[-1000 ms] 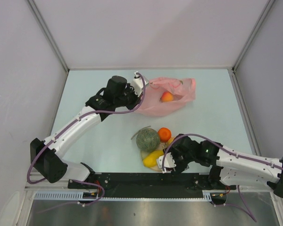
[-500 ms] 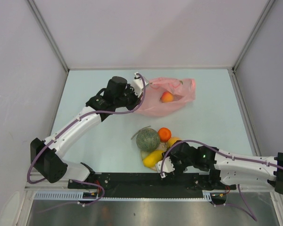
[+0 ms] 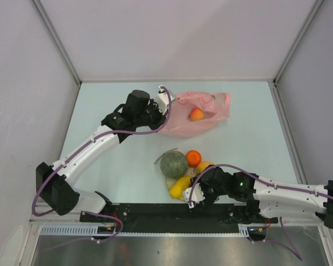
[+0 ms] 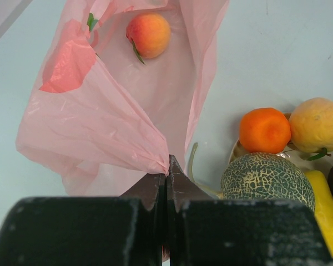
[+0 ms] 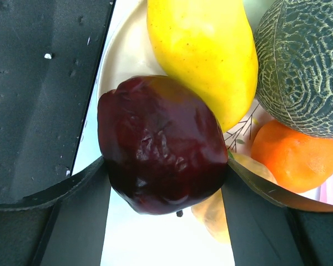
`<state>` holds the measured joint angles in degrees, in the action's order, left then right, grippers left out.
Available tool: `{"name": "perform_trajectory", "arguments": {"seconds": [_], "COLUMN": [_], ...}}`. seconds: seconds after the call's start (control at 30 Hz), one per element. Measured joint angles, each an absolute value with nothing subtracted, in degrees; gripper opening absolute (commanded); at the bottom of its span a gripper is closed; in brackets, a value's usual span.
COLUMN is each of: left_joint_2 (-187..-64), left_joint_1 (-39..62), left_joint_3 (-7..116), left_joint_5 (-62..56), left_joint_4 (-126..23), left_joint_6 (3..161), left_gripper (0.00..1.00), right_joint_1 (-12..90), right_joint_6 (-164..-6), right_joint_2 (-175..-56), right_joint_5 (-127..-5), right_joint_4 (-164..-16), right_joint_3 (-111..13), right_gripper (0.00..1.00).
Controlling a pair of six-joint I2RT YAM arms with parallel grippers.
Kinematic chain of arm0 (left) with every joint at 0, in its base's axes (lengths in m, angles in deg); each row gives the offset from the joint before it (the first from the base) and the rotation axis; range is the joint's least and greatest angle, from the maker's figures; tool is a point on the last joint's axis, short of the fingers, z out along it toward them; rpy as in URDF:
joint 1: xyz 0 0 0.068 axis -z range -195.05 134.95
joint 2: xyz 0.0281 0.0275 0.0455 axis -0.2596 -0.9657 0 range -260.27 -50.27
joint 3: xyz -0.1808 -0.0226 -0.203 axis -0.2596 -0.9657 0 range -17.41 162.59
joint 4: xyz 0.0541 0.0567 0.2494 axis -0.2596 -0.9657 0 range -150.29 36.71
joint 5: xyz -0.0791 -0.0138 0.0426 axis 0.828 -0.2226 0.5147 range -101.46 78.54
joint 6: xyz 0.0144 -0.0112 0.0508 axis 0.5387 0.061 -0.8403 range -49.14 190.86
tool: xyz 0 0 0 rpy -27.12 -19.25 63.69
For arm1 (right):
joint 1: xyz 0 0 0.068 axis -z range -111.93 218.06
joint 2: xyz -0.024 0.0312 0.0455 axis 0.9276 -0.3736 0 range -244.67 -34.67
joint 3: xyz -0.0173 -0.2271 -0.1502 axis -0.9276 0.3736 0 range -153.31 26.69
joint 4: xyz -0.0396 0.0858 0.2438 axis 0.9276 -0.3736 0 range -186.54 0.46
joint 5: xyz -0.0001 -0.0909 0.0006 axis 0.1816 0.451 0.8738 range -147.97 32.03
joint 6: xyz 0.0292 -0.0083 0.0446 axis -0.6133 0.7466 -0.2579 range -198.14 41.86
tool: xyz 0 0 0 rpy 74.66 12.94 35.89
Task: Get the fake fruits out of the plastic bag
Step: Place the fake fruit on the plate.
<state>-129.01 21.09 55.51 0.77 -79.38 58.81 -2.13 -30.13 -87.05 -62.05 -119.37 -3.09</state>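
Left tool [image 4: 167, 166]: together, pinching plastic bag [image 4: 100, 122] toward the surface's far edge; peach [image 4: 150, 34] inside. Right tool [image 5: 165, 180]: clamped on dark red fruit [image 5: 161, 144] above plate [image 5: 124, 55] by near edge. The top view hides this fruit.

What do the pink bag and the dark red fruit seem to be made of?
The pink bag looks like thin plastic film: translucent, creased, darker where layers overlap. The dark red fruit is probably hard plastic: glossy, with moulded wrinkles.

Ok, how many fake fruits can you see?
6: peach in the pink bag; melon, orange, yellow-orange fruit and yellow oblong fruit at the plate; dark red fruit between right jaws. Bag may hide more.
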Motion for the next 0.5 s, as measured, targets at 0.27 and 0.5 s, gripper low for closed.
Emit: {"name": "perform_trajectory", "arguments": {"seconds": [0.27,0.5], "left_joint_2": [-129.01,-129.03], "left_joint_1": [21.16,21.57], "left_joint_3": [55.45,55.45], "left_joint_5": [0.77,0.77], "left_joint_4": [-79.36,-79.36], "left_joint_6": [58.81,58.79], "left_gripper": [0.00,0.00], "right_joint_1": [-3.37,-4.62], "right_joint_6": [-29.59,-30.00], "right_joint_2": [-84.01,-79.99], "right_joint_5": [-61.44,-60.72], "right_joint_4": [-119.50,-120.42], "right_joint_3": [-3.09,-6.52], "right_gripper": [1.00,1.00]}}
